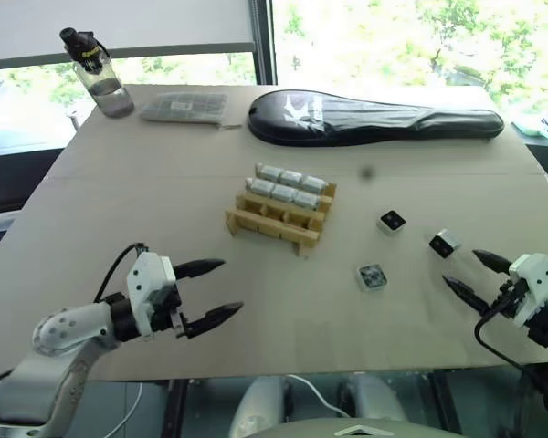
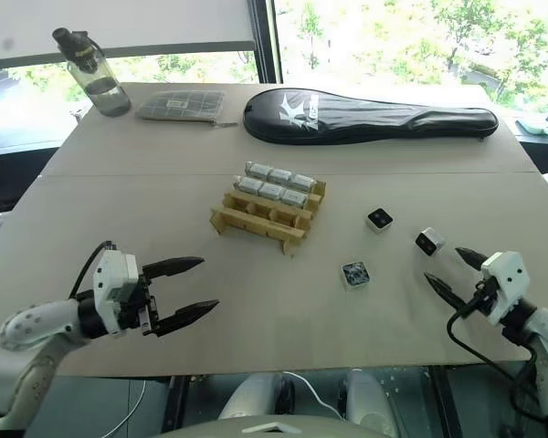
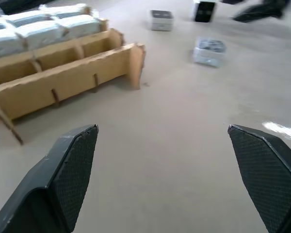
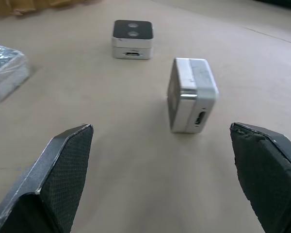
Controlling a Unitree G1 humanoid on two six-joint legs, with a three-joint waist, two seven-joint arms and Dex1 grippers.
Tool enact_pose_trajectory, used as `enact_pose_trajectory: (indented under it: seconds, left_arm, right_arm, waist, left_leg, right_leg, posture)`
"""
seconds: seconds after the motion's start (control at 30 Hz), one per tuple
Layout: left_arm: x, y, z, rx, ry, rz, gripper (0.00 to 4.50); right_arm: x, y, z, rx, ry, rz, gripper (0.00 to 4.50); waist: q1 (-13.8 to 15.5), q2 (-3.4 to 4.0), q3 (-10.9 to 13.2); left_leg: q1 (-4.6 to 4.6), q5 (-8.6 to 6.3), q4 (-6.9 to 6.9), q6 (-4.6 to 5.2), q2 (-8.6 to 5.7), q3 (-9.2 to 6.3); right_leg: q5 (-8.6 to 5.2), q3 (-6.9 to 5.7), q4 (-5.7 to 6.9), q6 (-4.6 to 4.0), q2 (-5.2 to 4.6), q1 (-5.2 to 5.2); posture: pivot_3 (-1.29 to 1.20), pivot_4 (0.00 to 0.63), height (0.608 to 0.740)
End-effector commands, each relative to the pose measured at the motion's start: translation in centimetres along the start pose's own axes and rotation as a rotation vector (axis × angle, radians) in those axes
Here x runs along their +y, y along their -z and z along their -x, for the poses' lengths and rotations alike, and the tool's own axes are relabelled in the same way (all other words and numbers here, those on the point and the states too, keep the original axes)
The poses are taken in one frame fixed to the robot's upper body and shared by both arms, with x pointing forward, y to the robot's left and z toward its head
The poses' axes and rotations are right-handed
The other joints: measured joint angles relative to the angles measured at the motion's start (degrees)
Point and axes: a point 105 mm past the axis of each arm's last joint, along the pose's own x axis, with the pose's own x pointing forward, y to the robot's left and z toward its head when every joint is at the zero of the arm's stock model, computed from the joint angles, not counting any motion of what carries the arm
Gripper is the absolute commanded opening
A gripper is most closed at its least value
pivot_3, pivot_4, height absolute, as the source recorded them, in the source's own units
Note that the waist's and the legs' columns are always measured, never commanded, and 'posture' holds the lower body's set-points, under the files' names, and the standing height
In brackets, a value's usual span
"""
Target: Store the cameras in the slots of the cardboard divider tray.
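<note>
Cardboard divider tray (image 1: 276,217) sits mid-frame on the bench (image 1: 164,201), back rows hold six cameras, front slots look empty. Three loose cameras lie right of it. Right gripper (image 1: 476,278), jaws spread, faces the nearest camera (image 4: 190,94); next: straddle and pinch it. Left gripper (image 1: 212,290) jaws spread, empty.

Bright daylight floods in from the windows (image 1: 393,41) along the top of the frame, overexposed there. The table (image 1: 164,210) is evenly lit with soft shadows. The left wrist view is blurred.
</note>
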Motion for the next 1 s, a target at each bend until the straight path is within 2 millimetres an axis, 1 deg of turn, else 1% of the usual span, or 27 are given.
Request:
enact_pose_trajectory:
  seconds: [0.03, 0.1, 0.17, 0.23, 0.37, 0.5, 0.6, 0.73, 0.83, 0.87, 1.0]
  left_arm:
    - [-1.5, -2.2, 0.8, -0.008, 0.184, 0.004, 4.46]
    - [-2.0, -3.0, 1.2, 0.006, 0.267, 0.012, 4.46]
    - [-2.1, -2.7, 1.4, 0.073, 0.311, -0.001, 4.46]
    - [-1.7, -2.0, 1.5, 0.147, 0.332, -0.057, 4.46]
    - [-0.7, -2.9, 0.8, 0.114, 0.317, -0.111, 4.46]
    - [-0.5, -3.1, 0.2, 0.112, 0.325, -0.148, 4.46]
    - [-0.2, -3.0, 0.0, 0.103, 0.315, -0.156, 4.50]
    - [0.1, -2.8, 0.0, 0.104, 0.303, -0.156, 4.50]
    - [0.3, -2.8, 0.1, 0.100, 0.297, -0.159, 4.50]
    - [0.3, -2.8, 0.0, 0.099, 0.296, -0.160, 4.50]
    - [0.3, -2.9, 0.0, 0.094, 0.289, -0.160, 4.50]
  right_arm:
    - [-1.3, -1.3, -0.7, -0.004, 0.021, 0.031, 4.50]
    - [-1.7, -1.6, -1.2, -0.003, 0.023, 0.029, 4.50]
    - [-2.0, -1.8, -1.5, -0.001, 0.022, 0.029, 4.50]
    - [-2.0, -2.0, -1.8, 0.001, 0.017, 0.034, 4.50]
    - [-2.1, -2.1, -2.1, 0.005, 0.008, 0.032, 4.50]
    - [-2.1, -2.3, -2.1, 0.004, 0.011, 0.022, 4.50]
    - [-2.1, -2.3, -2.1, 0.005, 0.014, 0.021, 3.78]
    - [-2.2, -2.0, -2.4, 0.012, 0.020, 0.019, 2.11]
    - [-2.5, -1.9, -2.5, 0.014, 0.022, 0.023, 0.67]
    - [-2.6, -1.9, -2.5, 0.015, 0.022, 0.023, 0.56]
    - [-2.9, -1.9, -2.5, 0.009, 0.021, 0.021, 0.56]
  waist:
    - [-0.2, 0.11, 0.1]
    - [-0.3, 0.11, 0.1]
    - [-0.3, 0.12, 0.1]
    - [-0.2, 0.18, 0.1]
    - [0.2, 0.24, 0.2]
    - [0.1, 0.25, 0.2]
    - [0.1, 0.26, 0.2]
    - [0.1, 0.26, 0.2]
    - [0.1, 0.26, 0.2]
    - [0.2, 0.26, 0.2]
    - [0.2, 0.26, 0.2]
  left_leg:
    - [-0.01, 0.00, 0.01, 0.00, 0.00, 0.00]
    - [-0.02, 0.00, 0.03, 0.00, 0.00, -0.01]
    - [-0.05, 0.00, 0.04, 0.00, 0.00, -0.06]
    - [-0.06, 0.00, 0.05, 0.00, 0.00, -0.08]
    - [-0.10, 0.00, 0.07, 0.01, -0.05, -0.08]
    - [-0.13, -0.01, 0.10, 0.02, -0.05, -0.08]
    - [-0.13, -0.01, 0.10, 0.02, -0.05, -0.09]
    - [-0.13, -0.01, 0.10, 0.02, -0.05, -0.09]
    - [-0.13, -0.01, 0.11, 0.02, -0.04, -0.09]
    - [-0.13, -0.01, 0.12, 0.02, -0.05, -0.09]
    - [-0.14, -0.01, 0.13, 0.02, -0.04, -0.10]
  right_leg:
    - [0.00, 0.00, 0.00, 0.00, 0.01, -0.01]
    - [0.00, -0.02, 0.00, 0.00, 0.01, 0.00]
    - [0.00, -0.08, 0.02, 0.00, 0.01, 0.00]
    - [0.00, -0.11, 0.02, 0.00, 0.02, 0.01]
    - [0.00, -0.11, 0.01, 0.01, 0.04, 0.01]
    - [0.01, -0.11, 0.01, 0.01, 0.03, 0.00]
    - [0.01, -0.11, 0.02, 0.02, 0.04, 0.00]
    - [0.01, -0.11, 0.03, 0.02, 0.04, 0.00]
    - [0.01, -0.11, 0.03, 0.02, 0.05, 0.00]
    - [0.01, -0.11, 0.03, 0.02, 0.05, 0.01]
    - [0.01, -0.11, 0.03, 0.02, 0.04, 0.00]
  posture:
    - [0.00, 0.150, 0.740]
    - [0.00, 0.150, 0.740]
    - [0.00, 0.150, 0.740]
    - [0.00, 0.150, 0.740]
    - [0.00, 0.150, 0.740]
    - [0.00, 0.150, 0.740]
    - [0.00, 0.150, 0.740]
    - [0.00, 0.150, 0.740]
    - [0.00, 0.150, 0.740]
    - [0.00, 0.150, 0.740]
    - [0.00, 0.150, 0.740]
